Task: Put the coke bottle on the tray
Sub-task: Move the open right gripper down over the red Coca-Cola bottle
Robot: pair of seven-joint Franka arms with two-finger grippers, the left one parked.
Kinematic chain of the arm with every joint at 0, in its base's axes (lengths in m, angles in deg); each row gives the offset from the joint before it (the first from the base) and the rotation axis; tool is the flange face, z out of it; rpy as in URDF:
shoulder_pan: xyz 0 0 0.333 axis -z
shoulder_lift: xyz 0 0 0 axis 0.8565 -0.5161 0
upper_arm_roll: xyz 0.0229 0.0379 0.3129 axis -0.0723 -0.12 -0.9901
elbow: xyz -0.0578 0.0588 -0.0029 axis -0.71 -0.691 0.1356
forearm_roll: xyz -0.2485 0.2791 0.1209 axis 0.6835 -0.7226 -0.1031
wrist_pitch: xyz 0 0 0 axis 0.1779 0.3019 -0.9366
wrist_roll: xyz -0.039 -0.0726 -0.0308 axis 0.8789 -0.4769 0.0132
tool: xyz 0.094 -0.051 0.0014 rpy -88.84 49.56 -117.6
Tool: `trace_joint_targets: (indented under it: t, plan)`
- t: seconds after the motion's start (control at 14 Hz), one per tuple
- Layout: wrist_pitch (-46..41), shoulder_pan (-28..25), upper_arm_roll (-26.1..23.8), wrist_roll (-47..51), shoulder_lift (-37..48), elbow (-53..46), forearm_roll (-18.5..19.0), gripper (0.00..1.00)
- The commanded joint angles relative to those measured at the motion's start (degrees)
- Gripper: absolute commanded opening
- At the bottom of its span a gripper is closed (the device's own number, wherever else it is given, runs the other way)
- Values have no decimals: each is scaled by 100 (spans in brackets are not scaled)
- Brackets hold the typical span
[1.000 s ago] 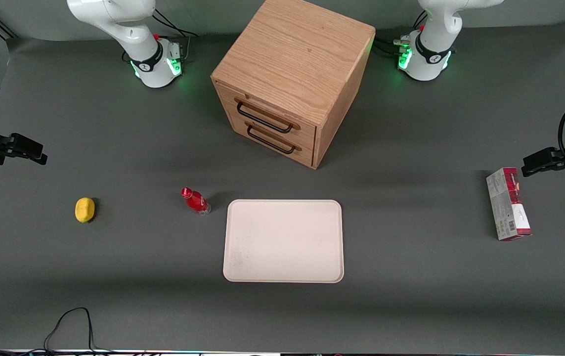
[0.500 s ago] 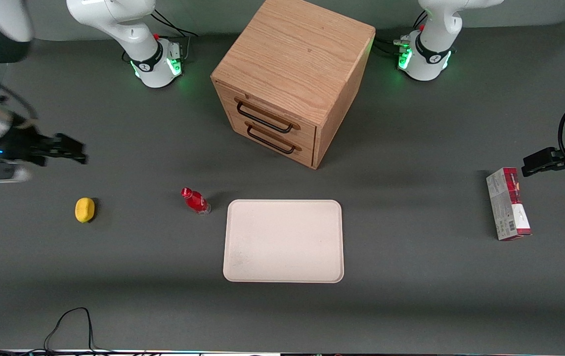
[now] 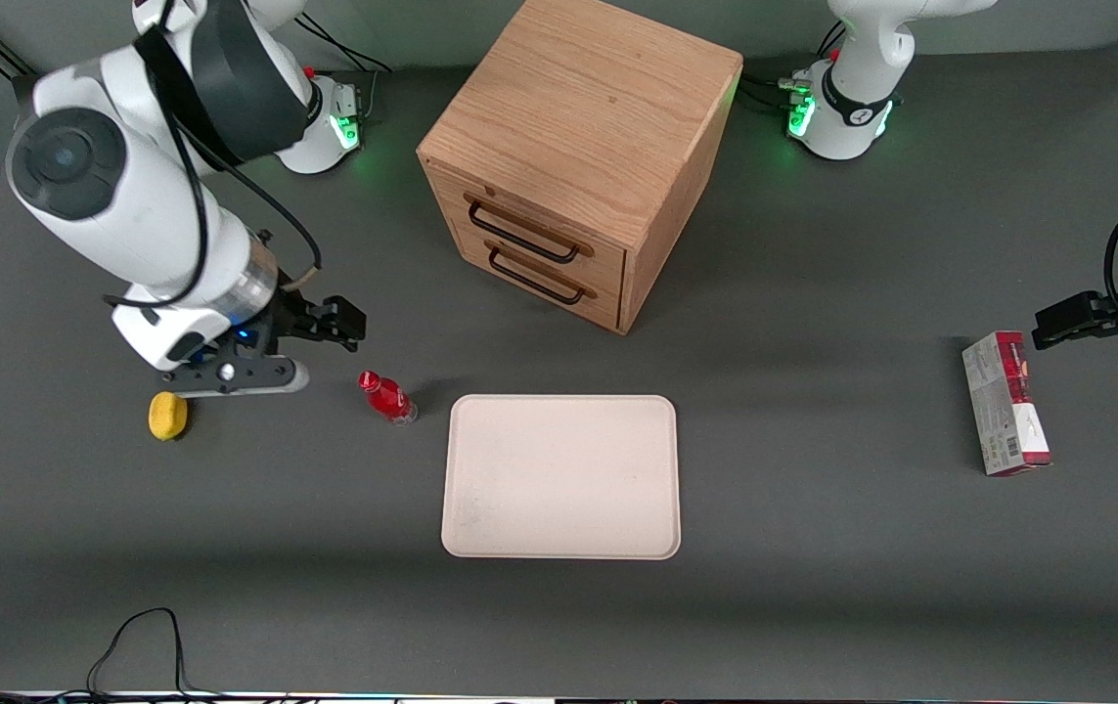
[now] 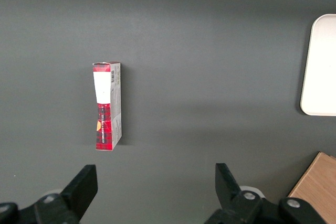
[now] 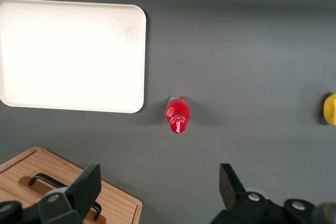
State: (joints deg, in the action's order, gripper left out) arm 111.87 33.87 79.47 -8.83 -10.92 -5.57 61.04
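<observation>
Fingers (image 5: 89,184) spread wide, nothing between them; the gripper (image 3: 329,323) hangs above the table, up and short of the coke bottle (image 3: 386,396), which sits at roughly 4 o'clock from it in the front view. Bottle stands upright on the grey mat, red cap toward the wrist camera, just beside the tray (image 3: 560,476) near one of its corners but not touching the rim. Lemon-like yellow object (image 3: 167,415) lies well apart, toward the working arm's end of the table. Step in hand, by my reading: approach for the grasp. To do it well: centre the open jaws over the cap, descend straight so neither finger clips the narrow, easily toppled bottle, close on the red body below the cap. Wooden cabinet (image 3: 573,156) is near; keep the wrist clear of it. Tray is bare, so any spot works.
</observation>
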Motion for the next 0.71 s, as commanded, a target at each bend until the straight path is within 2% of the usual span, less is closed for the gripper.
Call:
trace_joint_targets:
  t: [0.0,0.64]
  plan:
    - [177,36,62,-19,-28,284,-49,100]
    - [2390,1,80,-19,43,2411,-57,100]
